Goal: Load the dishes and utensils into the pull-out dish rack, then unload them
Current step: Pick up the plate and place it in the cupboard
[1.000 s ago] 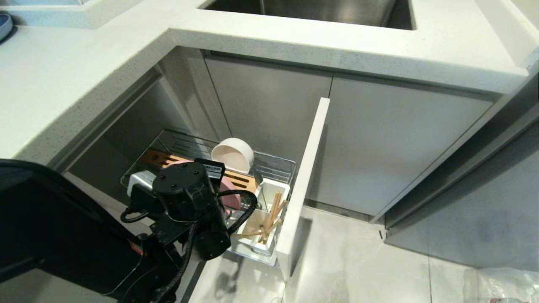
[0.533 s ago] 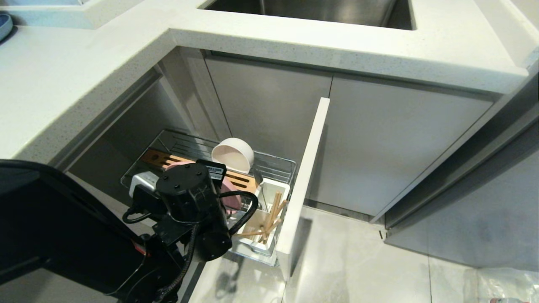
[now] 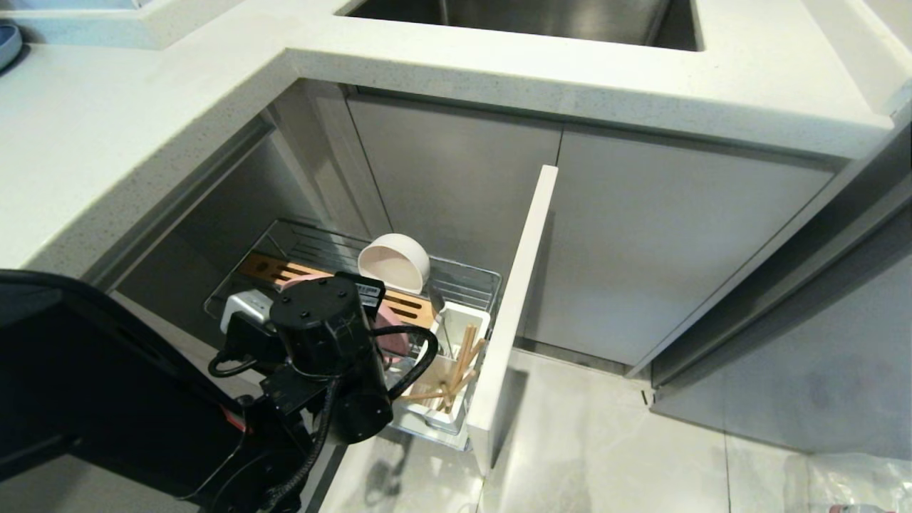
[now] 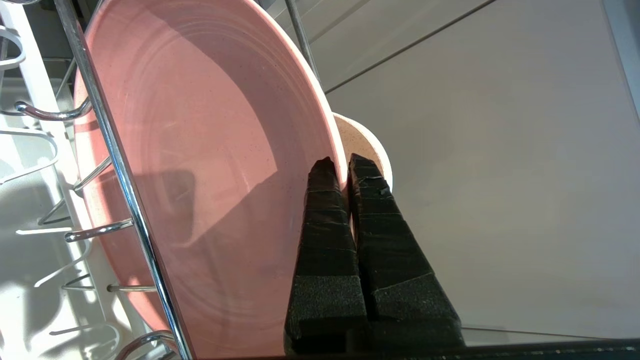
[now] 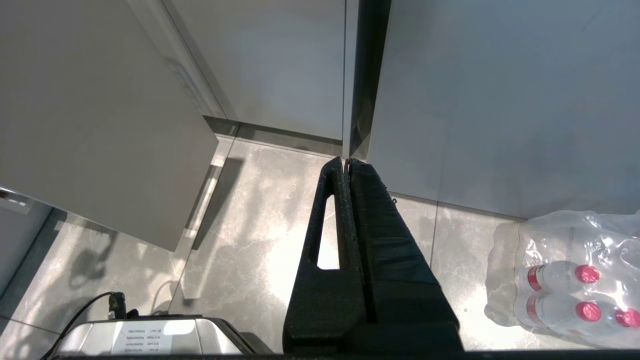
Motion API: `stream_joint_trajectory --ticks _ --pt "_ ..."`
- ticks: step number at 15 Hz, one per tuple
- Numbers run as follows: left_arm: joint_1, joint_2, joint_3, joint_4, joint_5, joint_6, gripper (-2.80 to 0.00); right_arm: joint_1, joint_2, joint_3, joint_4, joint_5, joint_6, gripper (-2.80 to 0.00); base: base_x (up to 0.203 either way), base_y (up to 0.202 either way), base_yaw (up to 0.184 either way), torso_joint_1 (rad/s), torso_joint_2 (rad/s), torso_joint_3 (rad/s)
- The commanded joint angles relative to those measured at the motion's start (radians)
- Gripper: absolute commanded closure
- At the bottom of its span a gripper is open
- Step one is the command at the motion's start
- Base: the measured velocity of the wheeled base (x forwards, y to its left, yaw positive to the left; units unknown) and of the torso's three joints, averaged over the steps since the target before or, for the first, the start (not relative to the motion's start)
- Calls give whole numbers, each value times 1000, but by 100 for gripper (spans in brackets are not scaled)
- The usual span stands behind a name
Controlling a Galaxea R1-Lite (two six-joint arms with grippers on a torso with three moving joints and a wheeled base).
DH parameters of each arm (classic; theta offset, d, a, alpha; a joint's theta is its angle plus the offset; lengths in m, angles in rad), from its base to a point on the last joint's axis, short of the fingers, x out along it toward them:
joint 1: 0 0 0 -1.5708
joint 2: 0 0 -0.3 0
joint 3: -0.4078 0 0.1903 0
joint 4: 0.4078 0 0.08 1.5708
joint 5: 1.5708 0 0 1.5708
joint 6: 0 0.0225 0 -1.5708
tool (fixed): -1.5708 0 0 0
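So the off-white bowl (image 3: 394, 262) sits tilted in the pull-out dish rack (image 3: 470, 279), chopsticks (image 3: 459, 365) in the white utensil cup (image 3: 456, 420). Left gripper (image 4: 345, 167) is closed beside the pink plate (image 4: 200, 165) rim inside the rack. Right gripper (image 5: 347, 162) hangs closed, empty, over the floor.

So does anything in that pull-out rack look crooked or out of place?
Only the chopsticks: they lie crossed and splayed in the white utensil cup instead of upright. The off-white bowl rests on its side, and the left gripper is closed beside the pink plate's rim.
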Motion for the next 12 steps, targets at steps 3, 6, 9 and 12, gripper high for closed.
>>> stream_joint_trajectory --ticks 3,6,9,12 --pt "-1 -4 -2 -7 6 -3 -280 0 0 2 0 0 0 0 0 0 0 0 0 0" --pt "-4 -5 0 -4 14 2 -280 0 0 2 0 0 0 0 0 0 0 0 0 0" --pt "-12 -28 -4 65 17 13 -280 0 0 2 0 0 0 0 0 0 0 0 0 0" --pt "-26 -51 -6 100 18 14 -280 0 0 2 0 0 0 0 0 0 0 0 0 0"
